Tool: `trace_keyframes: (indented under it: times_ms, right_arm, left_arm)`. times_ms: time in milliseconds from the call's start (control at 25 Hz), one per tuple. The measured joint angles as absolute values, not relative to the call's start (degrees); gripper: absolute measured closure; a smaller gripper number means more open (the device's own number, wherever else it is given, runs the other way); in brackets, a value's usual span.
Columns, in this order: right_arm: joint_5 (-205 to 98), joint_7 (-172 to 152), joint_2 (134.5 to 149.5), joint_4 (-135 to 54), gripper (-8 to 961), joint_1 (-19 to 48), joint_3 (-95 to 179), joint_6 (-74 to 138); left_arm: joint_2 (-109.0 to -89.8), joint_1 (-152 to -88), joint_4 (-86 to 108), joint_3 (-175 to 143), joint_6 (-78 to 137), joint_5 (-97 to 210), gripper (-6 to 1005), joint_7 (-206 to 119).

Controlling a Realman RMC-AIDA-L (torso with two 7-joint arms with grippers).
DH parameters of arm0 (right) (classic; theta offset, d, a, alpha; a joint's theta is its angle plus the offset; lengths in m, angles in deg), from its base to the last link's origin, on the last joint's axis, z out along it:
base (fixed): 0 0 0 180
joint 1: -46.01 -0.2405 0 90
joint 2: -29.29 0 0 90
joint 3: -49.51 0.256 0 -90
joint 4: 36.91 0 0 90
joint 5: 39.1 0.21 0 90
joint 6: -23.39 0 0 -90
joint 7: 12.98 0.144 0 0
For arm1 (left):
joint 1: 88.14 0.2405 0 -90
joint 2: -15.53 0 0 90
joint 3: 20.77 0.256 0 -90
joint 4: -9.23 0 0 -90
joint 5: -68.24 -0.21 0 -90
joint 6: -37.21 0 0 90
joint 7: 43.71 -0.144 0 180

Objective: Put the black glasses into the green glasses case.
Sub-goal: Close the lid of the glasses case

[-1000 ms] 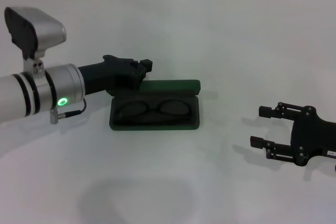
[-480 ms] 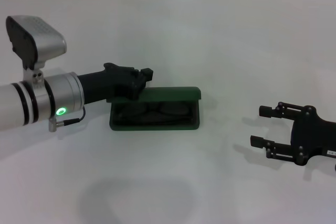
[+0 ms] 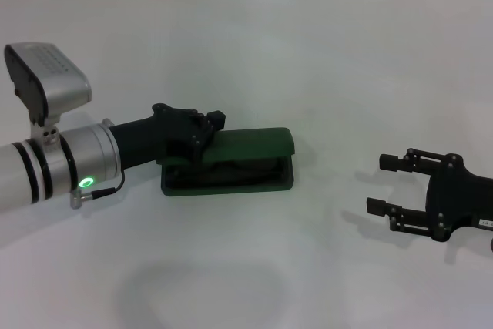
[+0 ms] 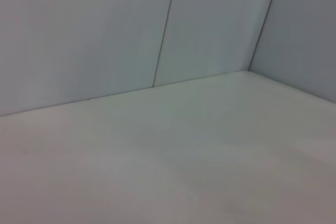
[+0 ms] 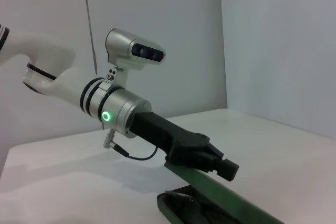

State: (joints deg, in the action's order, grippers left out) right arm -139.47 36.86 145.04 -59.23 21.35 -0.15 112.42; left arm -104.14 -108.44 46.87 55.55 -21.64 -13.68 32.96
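Note:
The green glasses case (image 3: 231, 185) lies at the middle of the white table, its lid (image 3: 253, 144) tilted low over the base with a narrow gap at the front. Through that gap only a dark sliver of the black glasses (image 3: 235, 167) shows inside the case. My left gripper (image 3: 206, 130) rests on the lid's left end from above, fingers shut and empty. The right wrist view shows the same gripper (image 5: 220, 163) pressing on the slanted lid (image 5: 239, 203). My right gripper (image 3: 379, 184) hovers open over the table to the right of the case, holding nothing.
White wall panels (image 4: 157, 24) rise behind the table (image 3: 308, 52). The left wrist view shows only bare tabletop (image 4: 168, 166) and wall.
The case lid has swung from upright down to nearly closed over the glasses. My left gripper followed it forward and down. The right arm has not moved.

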Motion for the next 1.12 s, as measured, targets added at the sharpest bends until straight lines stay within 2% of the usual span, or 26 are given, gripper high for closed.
trace_keyframes:
  times_ms: [1120]
  right_arm:
    - [-139.5, 36.9, 145.13, -58.4, 270, 20.9, -0.1, 111.8]
  left_arm:
    - [-104.26, -109.1, 41.0, 53.5, -25.5, -10.0, 899, 23.3]
